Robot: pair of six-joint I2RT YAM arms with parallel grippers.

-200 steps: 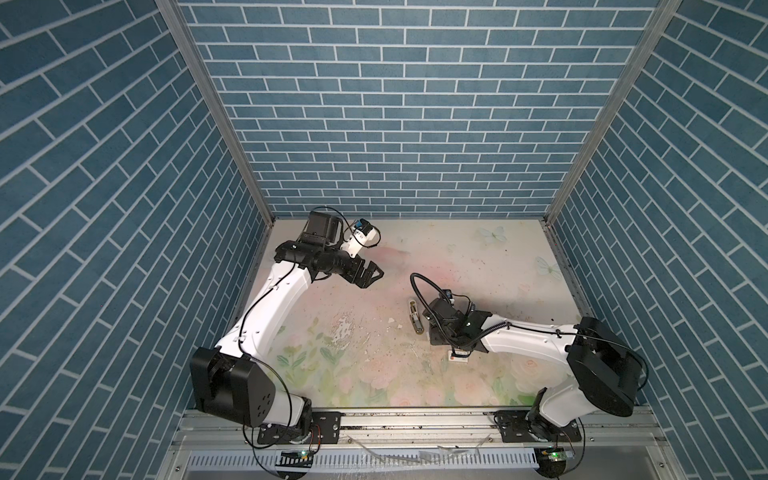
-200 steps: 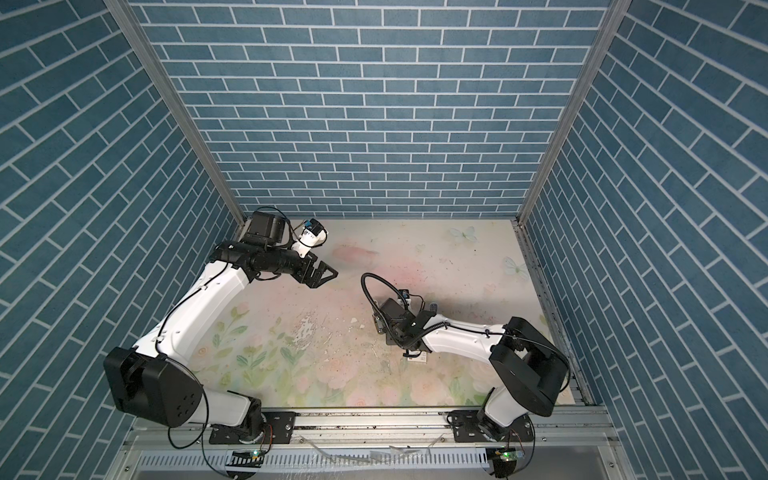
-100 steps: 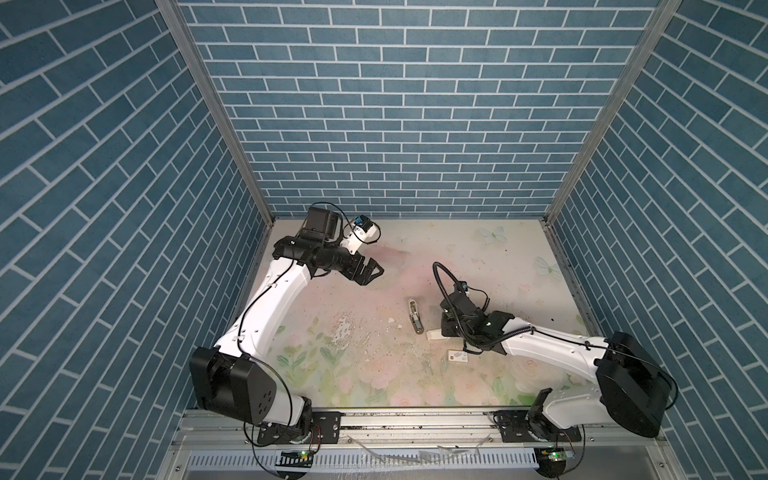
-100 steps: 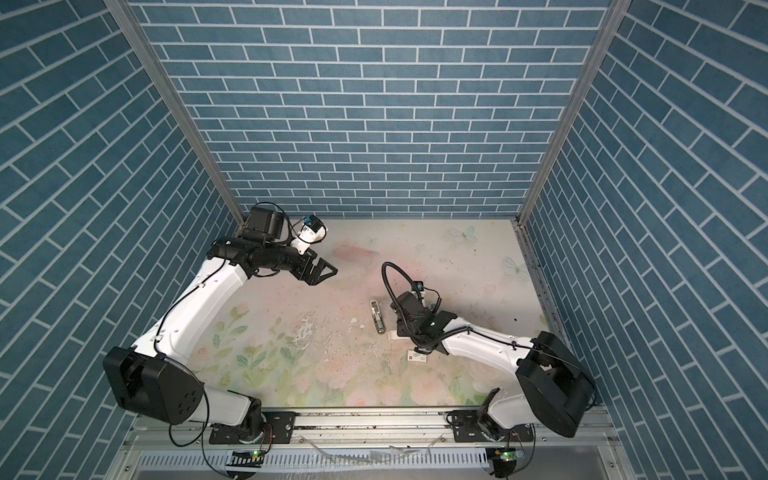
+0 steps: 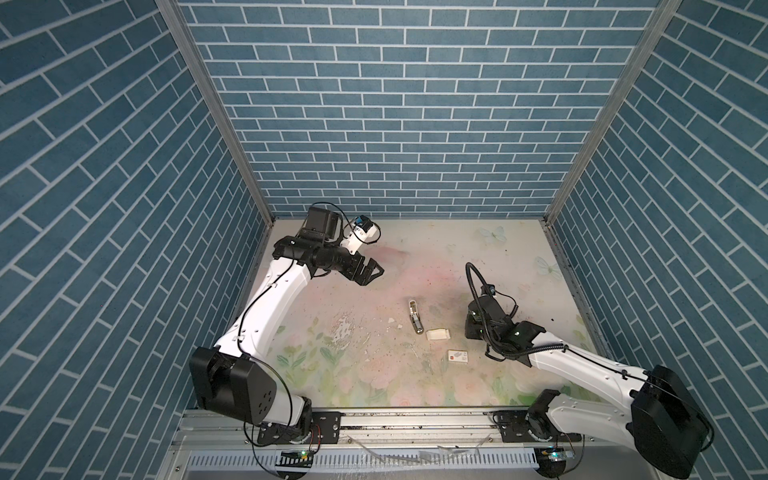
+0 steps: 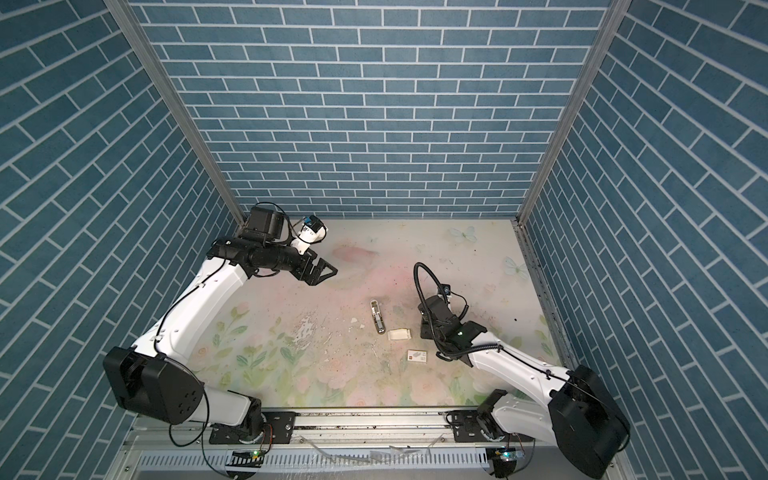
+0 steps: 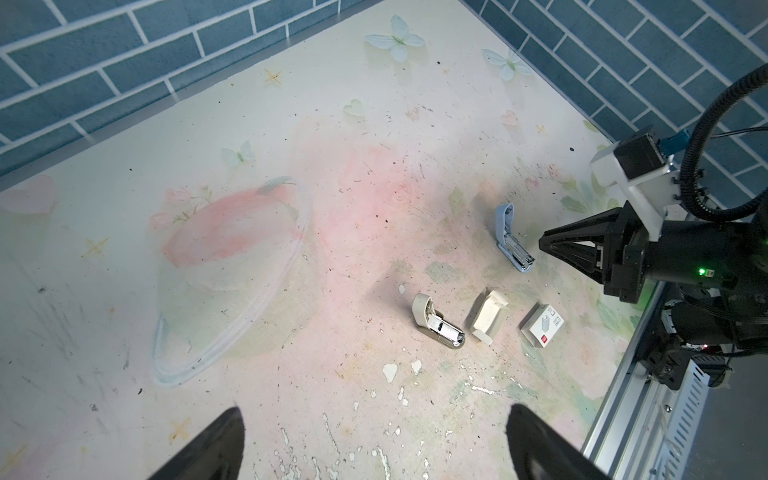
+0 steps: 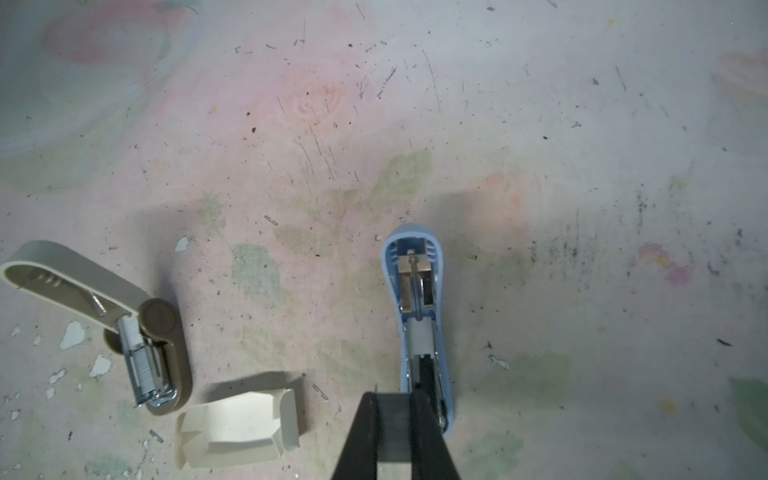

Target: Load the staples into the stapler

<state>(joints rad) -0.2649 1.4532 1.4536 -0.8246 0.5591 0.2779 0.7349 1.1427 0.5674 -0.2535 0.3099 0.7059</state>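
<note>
A blue stapler (image 8: 419,311) lies open on the table, its channel facing up; it also shows in the left wrist view (image 7: 513,237). My right gripper (image 8: 392,399) hovers at its near end, shut on a dark-grey strip of staples (image 8: 392,428). In both top views the right gripper (image 5: 473,328) (image 6: 426,328) hides this stapler. A beige stapler (image 5: 415,318) (image 8: 137,328) lies open to the left, a silver magazine showing. The cream cardboard tray (image 5: 438,333) (image 8: 237,428) sits between the two staplers. My left gripper (image 5: 370,272) (image 7: 374,436) hangs open and empty at the back left.
A small white box with a red mark (image 5: 457,356) (image 7: 542,325) lies near the tray, toward the front. Loose staples and paint flecks dot the floral table top (image 5: 353,332). Blue brick walls close in the left, back and right sides.
My right gripper has swung to the right, from over the beige stapler and tray to the blue stapler, staying shut. The left arm has barely shifted.
</note>
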